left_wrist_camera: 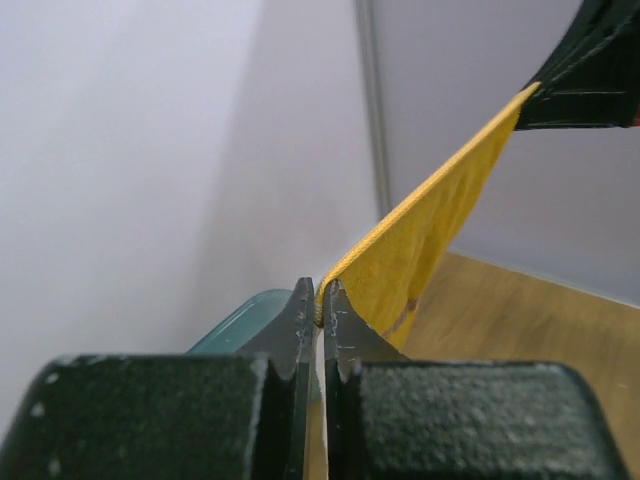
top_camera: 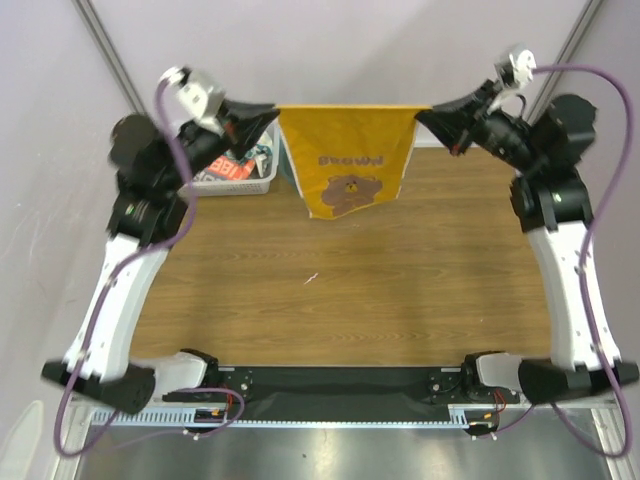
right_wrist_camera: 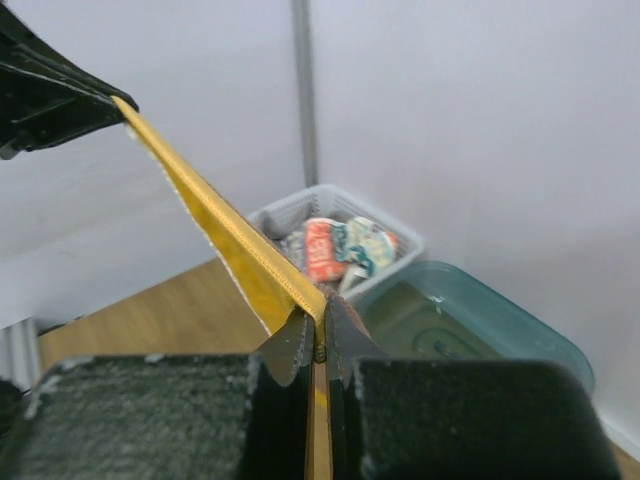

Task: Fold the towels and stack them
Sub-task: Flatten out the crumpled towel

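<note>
Tension is seen along the top edge of the yellow towel [top_camera: 348,150], which is stretched in the air between the two arms. It hangs just to the right of the white basket [top_camera: 262,184], above the far part of the wooden table [top_camera: 330,300]. A brown bear and brown lettering are printed on its face, and its lower edge hangs free, a little lower toward the side nearer the basket.

The towel's corner nearer the basket is pinched by the left gripper [left_wrist_camera: 320,300], which is raised over the basket's right end. Its fingers are pressed together on the hem with only the cloth between them. The opposite corner is pinched the same way by the right gripper [right_wrist_camera: 318,315], well to the right of the basket and at about the same height. From each wrist view the taut hem is seen running straight to the other gripper's dark tip.

A crumpled printed towel [right_wrist_camera: 340,248], white with red and bluish marks, lies inside the basket. A translucent teal tub [right_wrist_camera: 480,320] stands just beside the basket, on its right side.
</note>
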